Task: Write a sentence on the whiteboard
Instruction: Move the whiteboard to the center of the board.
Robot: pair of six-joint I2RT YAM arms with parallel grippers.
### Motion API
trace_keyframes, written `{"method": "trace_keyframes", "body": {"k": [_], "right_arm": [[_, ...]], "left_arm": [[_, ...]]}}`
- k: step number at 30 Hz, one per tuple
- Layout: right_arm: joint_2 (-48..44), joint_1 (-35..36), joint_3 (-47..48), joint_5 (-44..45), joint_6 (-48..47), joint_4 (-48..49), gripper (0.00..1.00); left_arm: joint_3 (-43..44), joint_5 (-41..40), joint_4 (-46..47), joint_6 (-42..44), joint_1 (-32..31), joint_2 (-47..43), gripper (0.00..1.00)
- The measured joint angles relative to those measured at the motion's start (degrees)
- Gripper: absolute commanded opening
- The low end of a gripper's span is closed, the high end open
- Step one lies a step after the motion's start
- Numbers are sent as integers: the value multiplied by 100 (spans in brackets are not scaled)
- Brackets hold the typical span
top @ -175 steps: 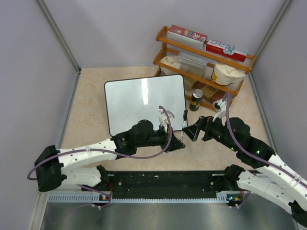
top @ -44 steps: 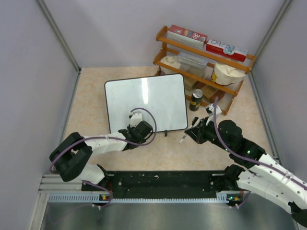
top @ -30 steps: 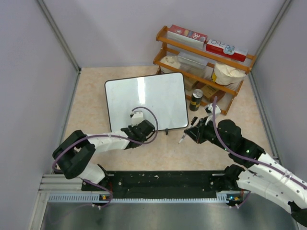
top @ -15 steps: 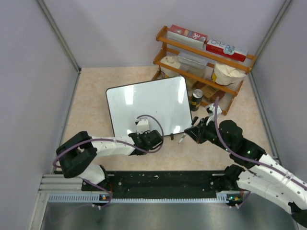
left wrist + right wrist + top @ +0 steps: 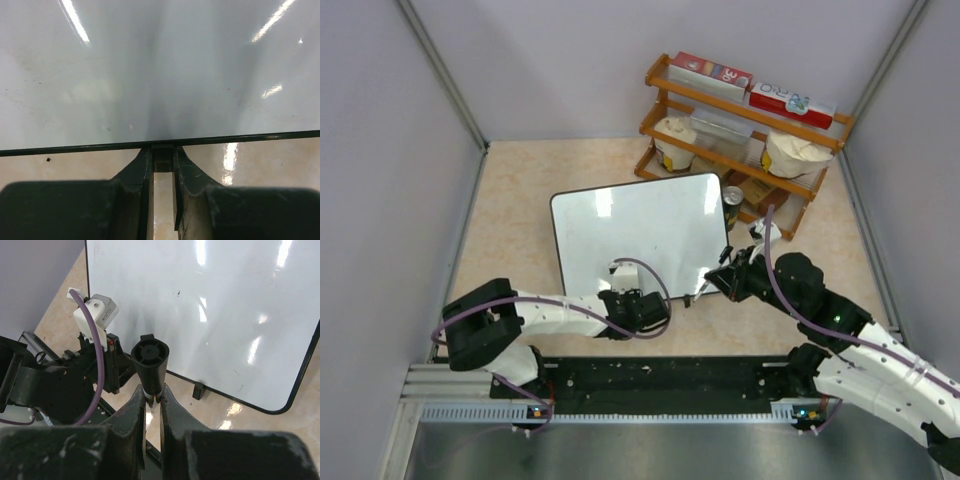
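Note:
The whiteboard (image 5: 640, 235) lies flat mid-table, turned a little, and no sentence shows on its white face. My left gripper (image 5: 640, 301) sits at its near edge. In the left wrist view the fingertips (image 5: 145, 159) are shut on a small black foot (image 5: 163, 156) under the board's black rim. My right gripper (image 5: 718, 278) hovers off the board's near right corner, shut on a black marker (image 5: 701, 291). In the right wrist view the marker (image 5: 150, 360) stands end-on between the fingers, with the whiteboard (image 5: 215, 305) beyond it.
A wooden shelf (image 5: 740, 130) with boxes and bowls stands at the back right. A dark can (image 5: 732, 196) touches or nearly touches the board's far right corner. Grey walls close in the left, back and right. A black rail (image 5: 660, 380) runs along the near edge.
The whiteboard has slid right and toward the near edge of the table, turning slightly, with my left gripper holding its near edge and moving right. The right gripper has stayed put with the marker.

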Motion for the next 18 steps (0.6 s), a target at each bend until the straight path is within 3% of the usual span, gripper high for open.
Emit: {"method": "trace_keyframes", "body": {"k": [5, 8, 9, 12, 13, 18], "right_arm": [[-57, 0, -13, 2, 0, -4, 0], [-72, 0, -13, 15, 0, -4, 0], [-74, 0, -13, 20, 2, -4, 0], [-85, 0, -13, 24, 2, -7, 0], [-94, 0, -13, 24, 2, -7, 0], [-151, 0, -13, 39, 4, -7, 0]], "left_arm": [[85, -28, -140, -179, -127, 74, 9], [107, -31, -197, -267, -188, 94, 20], [116, -33, -216, -289, -216, 98, 30], [131, 17, -273, -365, -348, 96, 41], [151, 59, -278, -378, -424, 96, 49], [245, 238, -321, -424, -660, 120, 62]]}}
